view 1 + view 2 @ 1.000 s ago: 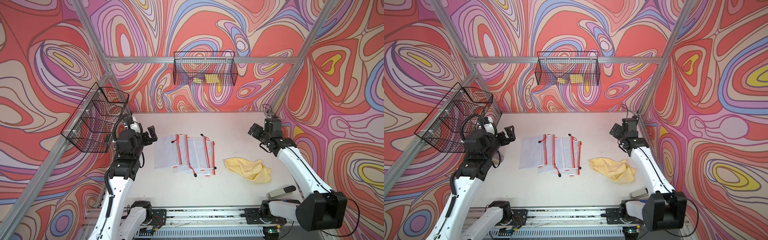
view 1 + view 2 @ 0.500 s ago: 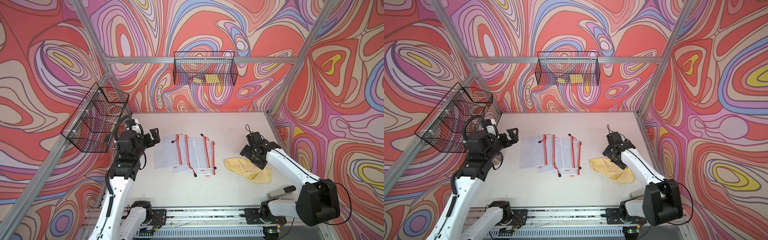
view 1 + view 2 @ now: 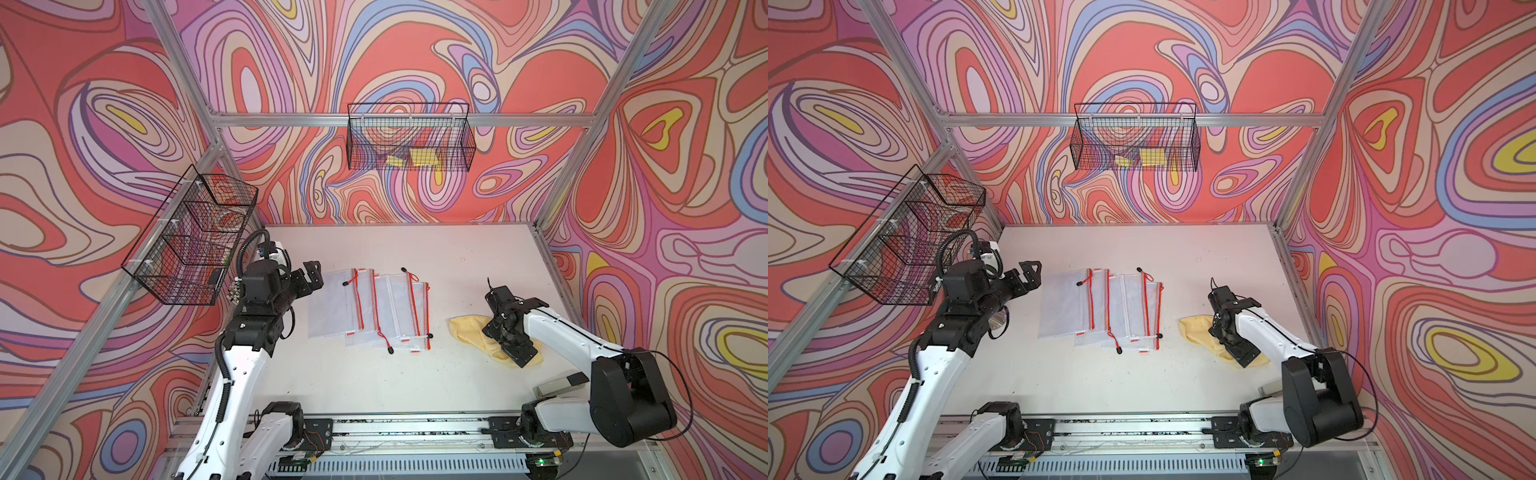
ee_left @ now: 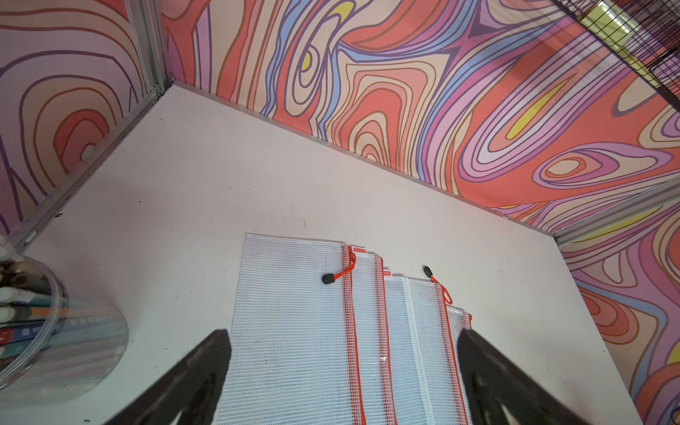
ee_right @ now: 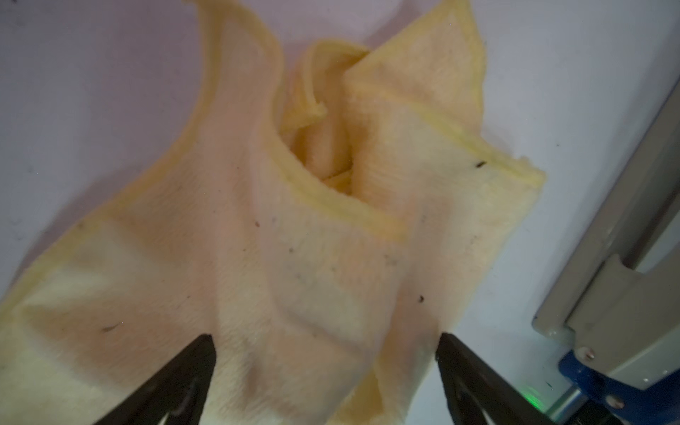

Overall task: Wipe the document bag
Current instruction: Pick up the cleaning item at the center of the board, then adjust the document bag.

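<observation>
Nearest us, one metal rail [image 3: 415, 426] carries two arm bases. Just beyond, beside the right base, lies one grey object [image 3: 559, 383] whose kind we cannot tell. On the white table [image 3: 457, 257] we count one yellow cloth [image 3: 465, 327], crumpled, on the right side. The right gripper [image 3: 509, 343] hangs directly over it with its jaws spread wide and nothing between them. In the wrist view both black fingertips [image 5: 204, 344] frame the cloth's folds, though we cannot tell whether they touch it. At mid-table lie the document bags [image 3: 332, 307], clear mesh, flat and overlapping in one fanned stack. We count four red zipper lines [image 4: 349, 323] and four black zipper pulls [image 3: 345, 284]. Because of the overlap, we cannot be sure of the exact number of bags. The stack is close to the cloth. One left gripper [image 3: 316, 276] is just beside the stack's left edge, raised, its jaws likewise wide apart and empty. Its wrist view looks down across the bags between the two fingers [image 4: 206, 368]. One clear container [image 4: 55, 323] holding pens stands near the left arm. Farther off are two hanging baskets. One wire basket [image 3: 191, 237] is on the left wall, and a second one [image 3: 409, 141] on the back wall holds two yellow pieces [image 3: 424, 158].
</observation>
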`<state>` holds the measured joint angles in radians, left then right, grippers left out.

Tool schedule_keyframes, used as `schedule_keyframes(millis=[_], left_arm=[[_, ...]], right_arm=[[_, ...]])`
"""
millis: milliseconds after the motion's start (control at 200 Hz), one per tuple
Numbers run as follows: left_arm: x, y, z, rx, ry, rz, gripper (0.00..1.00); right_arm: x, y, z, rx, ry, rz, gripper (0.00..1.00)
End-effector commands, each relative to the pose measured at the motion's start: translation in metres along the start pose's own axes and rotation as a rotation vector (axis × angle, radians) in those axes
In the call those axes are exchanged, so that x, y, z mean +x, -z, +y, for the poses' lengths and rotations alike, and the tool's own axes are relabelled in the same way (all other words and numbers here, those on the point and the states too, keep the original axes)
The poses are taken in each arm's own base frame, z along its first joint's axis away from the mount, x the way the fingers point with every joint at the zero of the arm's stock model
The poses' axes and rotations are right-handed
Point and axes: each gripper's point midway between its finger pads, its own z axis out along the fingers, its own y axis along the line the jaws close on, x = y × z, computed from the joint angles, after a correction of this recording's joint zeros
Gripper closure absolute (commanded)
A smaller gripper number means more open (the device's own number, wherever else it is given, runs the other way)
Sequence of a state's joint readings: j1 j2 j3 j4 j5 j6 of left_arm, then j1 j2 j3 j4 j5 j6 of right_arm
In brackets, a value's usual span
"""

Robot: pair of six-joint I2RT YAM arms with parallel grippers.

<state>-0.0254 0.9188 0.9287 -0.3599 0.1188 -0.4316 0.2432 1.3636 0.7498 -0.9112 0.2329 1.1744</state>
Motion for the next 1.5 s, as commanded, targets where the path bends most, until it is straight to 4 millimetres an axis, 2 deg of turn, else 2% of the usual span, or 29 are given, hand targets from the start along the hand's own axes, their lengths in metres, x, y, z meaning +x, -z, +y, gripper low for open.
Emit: schedule_keyframes(millis=[0,95,285,471,591,656,696,816,1002,1127,1312,1497], left_arm=[[0.004,-0.003,0.0,0.002,0.012,0.023,0.01],[0.006,-0.005,0.001,0.001,0.012,0.035,0.01],[0.011,-0.008,0.002,-0.003,0.028,0.052,0.02],[0.015,-0.009,0.005,-0.012,0.032,0.064,0.02],[0.019,-0.011,0.006,-0.013,0.029,0.082,0.02],[0.023,-0.014,0.003,0.007,0.021,0.102,0.03],[0.026,-0.016,0.002,0.015,0.018,0.119,0.04],[0.037,-0.024,0.003,0.013,0.021,0.177,0.06],[0.064,-0.042,0.002,-0.016,-0.005,0.294,0.1],[0.088,-0.056,0.002,-0.092,-0.079,0.38,0.12],[0.122,-0.08,-0.006,-0.142,-0.094,0.52,0.17],[0.145,-0.106,-0.007,-0.206,-0.078,0.583,0.25]], right_arm=[[-0.003,-0.007,0.015,-0.051,-0.058,-0.013,0.05],[-0.005,-0.011,0.023,-0.068,-0.057,-0.024,0.11],[-0.016,-0.011,0.033,-0.087,-0.046,-0.069,0.3],[-0.015,-0.019,0.04,-0.097,-0.019,-0.063,0.51],[-0.01,-0.026,0.047,-0.115,-0.006,-0.04,0.73],[-0.01,-0.027,0.05,-0.132,-0.005,-0.038,0.93],[-0.011,-0.025,0.054,-0.146,-0.003,-0.039,1.0],[-0.023,-0.005,0.072,-0.216,0.018,-0.073,1.0],[-0.056,0.059,0.111,-0.388,0.086,-0.177,1.0],[-0.069,0.094,0.128,-0.473,0.123,-0.224,1.0],[-0.07,0.119,0.143,-0.581,0.15,-0.23,1.0],[-0.065,0.124,0.15,-0.634,0.188,-0.22,1.0]])
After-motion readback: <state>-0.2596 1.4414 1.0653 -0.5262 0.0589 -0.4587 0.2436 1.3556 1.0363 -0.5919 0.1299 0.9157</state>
